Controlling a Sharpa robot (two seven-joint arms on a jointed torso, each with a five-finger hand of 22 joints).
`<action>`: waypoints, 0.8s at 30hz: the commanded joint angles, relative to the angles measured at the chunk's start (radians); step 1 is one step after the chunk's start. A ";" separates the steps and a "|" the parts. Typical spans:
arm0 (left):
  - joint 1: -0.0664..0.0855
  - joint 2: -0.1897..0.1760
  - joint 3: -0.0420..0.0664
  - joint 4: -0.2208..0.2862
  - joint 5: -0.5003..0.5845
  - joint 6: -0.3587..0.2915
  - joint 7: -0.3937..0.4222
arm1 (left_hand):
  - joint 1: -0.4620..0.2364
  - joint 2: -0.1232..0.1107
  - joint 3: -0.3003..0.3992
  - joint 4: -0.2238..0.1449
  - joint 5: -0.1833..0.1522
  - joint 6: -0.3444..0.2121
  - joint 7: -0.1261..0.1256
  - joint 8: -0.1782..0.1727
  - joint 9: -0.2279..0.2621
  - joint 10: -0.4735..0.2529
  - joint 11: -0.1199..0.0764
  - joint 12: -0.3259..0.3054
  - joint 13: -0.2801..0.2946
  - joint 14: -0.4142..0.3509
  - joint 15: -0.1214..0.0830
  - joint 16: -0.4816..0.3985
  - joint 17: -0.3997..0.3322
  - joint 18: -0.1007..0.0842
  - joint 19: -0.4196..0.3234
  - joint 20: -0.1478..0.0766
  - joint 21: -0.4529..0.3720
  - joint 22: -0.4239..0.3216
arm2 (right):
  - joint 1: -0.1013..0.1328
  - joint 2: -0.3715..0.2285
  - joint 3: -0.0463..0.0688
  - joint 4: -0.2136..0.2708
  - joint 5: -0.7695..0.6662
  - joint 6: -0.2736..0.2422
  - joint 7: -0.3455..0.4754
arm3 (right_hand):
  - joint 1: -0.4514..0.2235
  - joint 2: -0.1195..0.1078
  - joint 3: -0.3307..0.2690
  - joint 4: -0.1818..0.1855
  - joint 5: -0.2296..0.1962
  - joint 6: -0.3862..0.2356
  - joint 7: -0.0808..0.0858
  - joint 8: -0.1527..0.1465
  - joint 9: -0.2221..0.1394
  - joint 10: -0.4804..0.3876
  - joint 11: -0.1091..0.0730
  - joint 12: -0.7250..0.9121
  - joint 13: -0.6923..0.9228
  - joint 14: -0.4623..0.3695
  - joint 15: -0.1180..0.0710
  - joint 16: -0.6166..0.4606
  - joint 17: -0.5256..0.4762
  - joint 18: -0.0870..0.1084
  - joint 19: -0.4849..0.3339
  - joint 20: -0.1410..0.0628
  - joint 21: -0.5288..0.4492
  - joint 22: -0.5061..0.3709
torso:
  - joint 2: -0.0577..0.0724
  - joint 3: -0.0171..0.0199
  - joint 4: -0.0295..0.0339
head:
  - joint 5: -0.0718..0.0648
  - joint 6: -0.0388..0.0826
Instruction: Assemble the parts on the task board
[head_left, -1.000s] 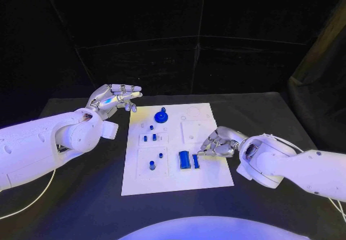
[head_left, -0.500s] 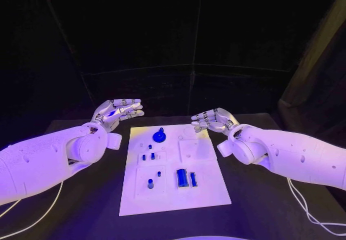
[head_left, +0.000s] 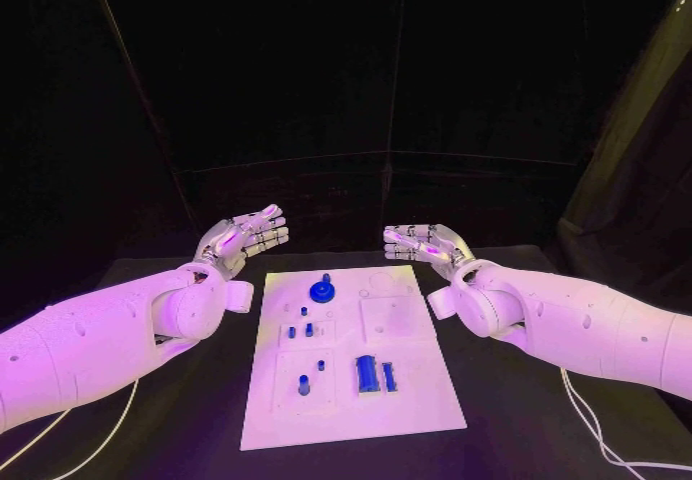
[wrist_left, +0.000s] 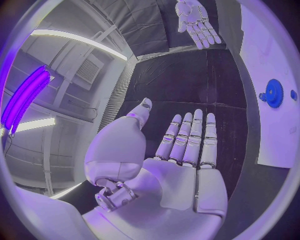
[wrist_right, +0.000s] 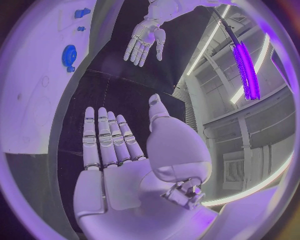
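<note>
- Head view: the task board (head_left: 418, 400), a long white plate, lies in the middle of the black table (head_left: 173, 440), its short sides near and far.
- Small blue parts sit on it: a round gear-like disc (head_left: 322, 291) at the far end, a few little pegs (head_left: 299, 331) behind the middle, two upright pegs (head_left: 303, 385) on the near left, and two taller blocks (head_left: 376, 375) side by side on the near right.
- Left hand (head_left: 245, 237) is raised beyond the board's far left corner, fingers straight and spread, holding nothing.
- Right hand (head_left: 426, 243) is raised beyond the far right corner, fingers apart and slightly bent, also holding nothing.
- Left wrist view: the left hand (wrist_left: 181, 150) shows a flat palm with fingers stretched out side by side; the blue disc (wrist_left: 273, 93) stands on the board's (wrist_left: 275, 135) white surface, and the right hand (wrist_left: 196, 22) hangs open across from it.
- Right wrist view: the right hand (wrist_right: 115, 150) is flat and wide; the disc (wrist_right: 69, 55) and two small parts (wrist_right: 82, 15) show on the board (wrist_right: 34, 115), with the left hand (wrist_right: 145, 39) open opposite.
</note>
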 joint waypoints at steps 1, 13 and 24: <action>-0.013 -0.009 0.014 0.040 -0.024 -0.090 0.010 | -0.294 0.016 -0.065 0.012 -0.018 -0.225 -0.036 -0.021 -0.018 -0.234 -0.040 -0.027 -0.017 -0.220 -0.034 -0.047 -0.098 -0.044 -0.178 -0.061 -0.066 -0.066 | -0.001 -0.008 0.002 0.047 0.053 -0.095 0.030 | -0.331 -0.028 0.037 0.001 -0.096 -0.223 -0.042 -0.019 -0.019 -0.252 -0.103 -0.019 -0.017 -0.270 -0.045 -0.020 -0.021 -0.048 -0.225 -0.050 -0.044 -0.067 | -0.008 0.0116 -0.0116 | 0.033 0.020; -0.115 -0.071 0.104 0.260 -0.098 -0.426 0.034 | -0.536 0.016 -0.118 0.012 -0.018 -0.410 -0.113 -0.021 -0.018 -0.426 -0.126 -0.027 -0.017 -0.400 -0.107 -0.150 -0.098 -0.076 -0.325 -0.112 -0.066 -0.121 | -0.015 -0.052 0.006 0.269 0.224 -0.381 0.116 | -0.600 -0.028 0.117 0.001 -0.096 -0.404 -0.132 -0.019 -0.019 -0.456 -0.103 -0.019 -0.017 -0.490 -0.045 -0.020 -0.021 -0.071 -0.408 -0.158 -0.137 -0.122 | -0.016 0.0243 -0.0234 | 0.076 0.047; -0.156 -0.095 0.140 0.348 -0.128 -0.561 0.043 | -0.677 0.016 -0.204 0.012 -0.018 -0.518 -0.113 -0.021 -0.018 -0.538 -0.126 -0.027 -0.017 -0.506 -0.107 -0.150 -0.098 -0.146 -0.409 -0.193 -0.066 -0.209 | -0.018 -0.061 0.007 0.313 0.257 -0.437 0.133 | -0.758 -0.028 0.117 0.001 -0.096 -0.510 -0.132 -0.019 -0.019 -0.576 -0.103 -0.019 -0.017 -0.619 -0.045 -0.020 -0.021 -0.146 -0.514 -0.158 -0.137 -0.210 | -0.016 0.0243 -0.0234 | 0.076 0.047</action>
